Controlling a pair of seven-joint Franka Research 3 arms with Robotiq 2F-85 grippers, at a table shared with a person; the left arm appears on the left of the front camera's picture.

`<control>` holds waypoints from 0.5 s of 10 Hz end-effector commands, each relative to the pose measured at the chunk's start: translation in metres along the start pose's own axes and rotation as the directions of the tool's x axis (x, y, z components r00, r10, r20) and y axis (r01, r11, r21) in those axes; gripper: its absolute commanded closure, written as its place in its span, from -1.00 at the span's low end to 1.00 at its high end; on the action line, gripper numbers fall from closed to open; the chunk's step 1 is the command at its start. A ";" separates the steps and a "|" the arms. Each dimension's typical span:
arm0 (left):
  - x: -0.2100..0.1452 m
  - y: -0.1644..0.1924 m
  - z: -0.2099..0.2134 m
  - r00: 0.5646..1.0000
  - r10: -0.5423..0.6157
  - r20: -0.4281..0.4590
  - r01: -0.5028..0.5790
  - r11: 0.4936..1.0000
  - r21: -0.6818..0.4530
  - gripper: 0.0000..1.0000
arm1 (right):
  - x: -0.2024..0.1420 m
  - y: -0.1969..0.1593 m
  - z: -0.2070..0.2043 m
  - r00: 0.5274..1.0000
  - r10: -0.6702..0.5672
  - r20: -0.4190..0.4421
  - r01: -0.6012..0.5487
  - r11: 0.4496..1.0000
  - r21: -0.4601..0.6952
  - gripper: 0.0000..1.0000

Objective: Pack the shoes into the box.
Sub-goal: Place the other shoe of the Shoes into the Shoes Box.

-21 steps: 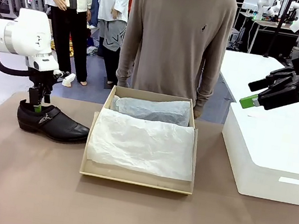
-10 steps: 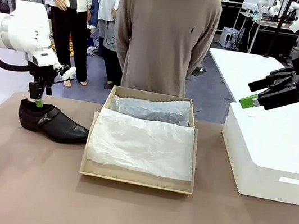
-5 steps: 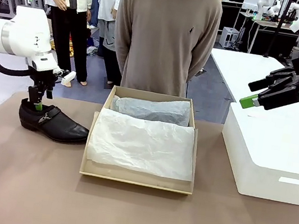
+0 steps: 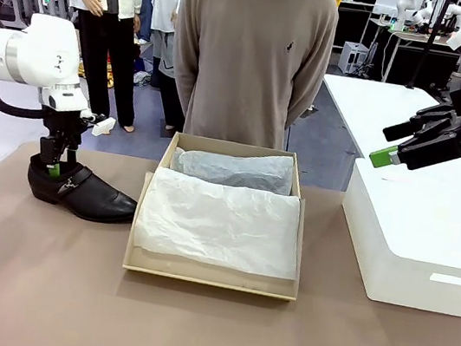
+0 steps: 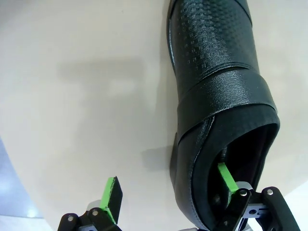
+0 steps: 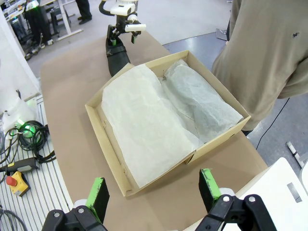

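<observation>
A glossy black shoe (image 4: pixel 83 191), pebble-grained on top and strapped, is set on the brown worktop (image 4: pixel 187 333) left of the cardboard box (image 4: pixel 209 280). Its heel wall is straddled by the left fingers (image 4: pixel 54 166), spread, one pad (image 5: pixel 226 177) inside, nothing clamped. The right fingers (image 4: pixel 390 144) are held wide, empty. The box's contents are hidden under crumpled tissue (image 4: pixel 218 221).

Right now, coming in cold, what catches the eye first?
The glossy black leather buckle shoe at the left of the brown table, with the left hand open astride its heel wall, one green pad inside. Beside it, the tan cardboard box lies open, lined with white tissue paper, a person standing behind.
</observation>
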State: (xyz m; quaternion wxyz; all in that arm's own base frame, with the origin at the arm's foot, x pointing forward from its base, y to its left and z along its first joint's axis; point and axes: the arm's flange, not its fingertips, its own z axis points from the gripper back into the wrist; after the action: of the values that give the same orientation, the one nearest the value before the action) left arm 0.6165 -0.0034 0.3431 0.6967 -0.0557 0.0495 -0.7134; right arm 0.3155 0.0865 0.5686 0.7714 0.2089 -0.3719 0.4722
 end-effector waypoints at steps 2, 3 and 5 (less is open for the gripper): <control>0.000 0.007 0.002 1.000 0.022 -0.021 -0.021 1.000 0.016 -0.68 | 0.001 -0.003 -0.002 1.000 0.020 0.024 -0.020 1.000 0.016 -1.00; 0.000 0.007 0.002 1.000 0.024 -0.017 -0.024 1.000 0.014 -0.28 | 0.001 -0.003 -0.002 1.000 0.020 0.024 -0.020 1.000 0.016 -1.00; -0.001 0.006 0.003 0.999 0.039 -0.025 -0.038 0.999 0.029 0.52 | 0.001 -0.003 -0.002 1.000 0.020 0.024 -0.020 1.000 0.016 -1.00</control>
State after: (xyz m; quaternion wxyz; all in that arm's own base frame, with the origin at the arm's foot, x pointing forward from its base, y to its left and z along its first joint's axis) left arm 0.6220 -0.0032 0.3442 0.7038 -0.0487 0.0464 -0.7072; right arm 0.3155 0.0865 0.5686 0.7714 0.2089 -0.3719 0.4722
